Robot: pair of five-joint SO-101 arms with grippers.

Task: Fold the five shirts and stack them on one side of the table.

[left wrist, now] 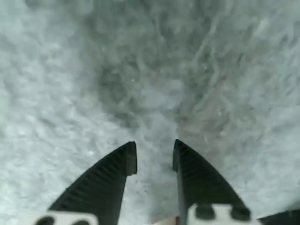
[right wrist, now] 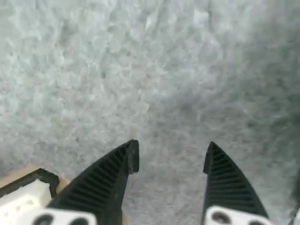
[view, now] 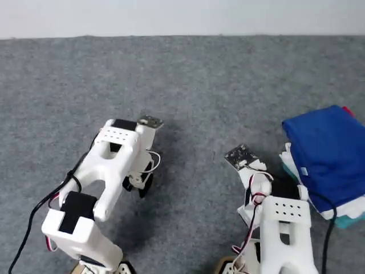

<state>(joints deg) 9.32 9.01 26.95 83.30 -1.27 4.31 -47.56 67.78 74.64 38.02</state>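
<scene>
Shirts (view: 328,165) sit folded in one stack, blue on top, at the right-hand side of your grey table (view: 199,74), just beside the right arm (view: 282,228). Your right gripper (right wrist: 171,157) hangs over the grey surface with its jaws partly open and empty. Your left gripper (left wrist: 152,159), well apart from the stack, shows a narrower gap and grips nothing.

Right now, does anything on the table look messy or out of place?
Nothing serious. The shirt stack at the table's side is uneven: a white layer and a teal layer poke out under the blue shirt on top. The left end effector and right end effector are open over bare gray felt.
</scene>
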